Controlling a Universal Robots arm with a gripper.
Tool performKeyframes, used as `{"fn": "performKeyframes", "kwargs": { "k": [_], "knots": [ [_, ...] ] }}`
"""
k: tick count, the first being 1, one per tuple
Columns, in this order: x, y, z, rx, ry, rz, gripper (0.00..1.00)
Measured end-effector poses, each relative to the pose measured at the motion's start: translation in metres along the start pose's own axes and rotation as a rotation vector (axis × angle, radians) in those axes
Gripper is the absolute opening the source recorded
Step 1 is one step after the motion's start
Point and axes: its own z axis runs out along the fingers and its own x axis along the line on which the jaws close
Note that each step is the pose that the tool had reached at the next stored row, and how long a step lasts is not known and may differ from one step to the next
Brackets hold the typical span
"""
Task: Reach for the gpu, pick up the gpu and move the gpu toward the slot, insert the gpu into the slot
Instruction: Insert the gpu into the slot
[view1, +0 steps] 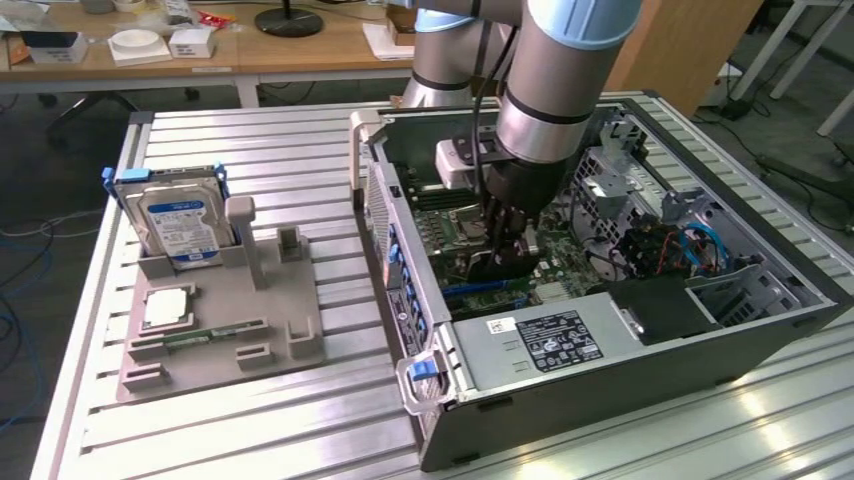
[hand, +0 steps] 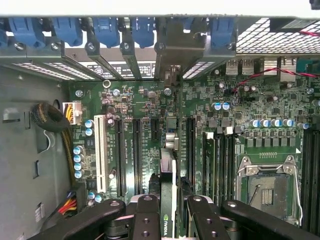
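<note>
The gpu (hand: 166, 223) is seen edge-on in the wrist view, a thin green card with a logo, clamped between my two black fingers (hand: 147, 207). My gripper (hand: 169, 201) is shut on it. The card's metal bracket (hand: 172, 47) reaches the case's rear wall by the blue latches. The card hangs over the green motherboard (hand: 145, 107), in line with the long black slots (hand: 136, 155); I cannot tell whether it touches one. In the exterior view my gripper (view1: 507, 262) is down inside the open computer case (view1: 627, 350) with the gpu (view1: 470, 268) at its tip.
A grey fixture (view1: 214, 330) at the exterior view's left holds a blue-labelled hard drive (view1: 180, 225), a processor chip (view1: 167, 308) and a slim memory stick (view1: 200, 335). Inside the case are the processor socket (hand: 262, 185), cables (view1: 681, 245) and the power supply (view1: 547, 340).
</note>
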Motion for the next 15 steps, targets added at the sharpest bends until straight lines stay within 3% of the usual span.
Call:
{"fn": "performKeyframes", "kwargs": {
  "k": [15],
  "knots": [
    [0.0002, 0.0, 0.0049, -0.0012, -0.0001, 0.0, 0.25]
  ]
}}
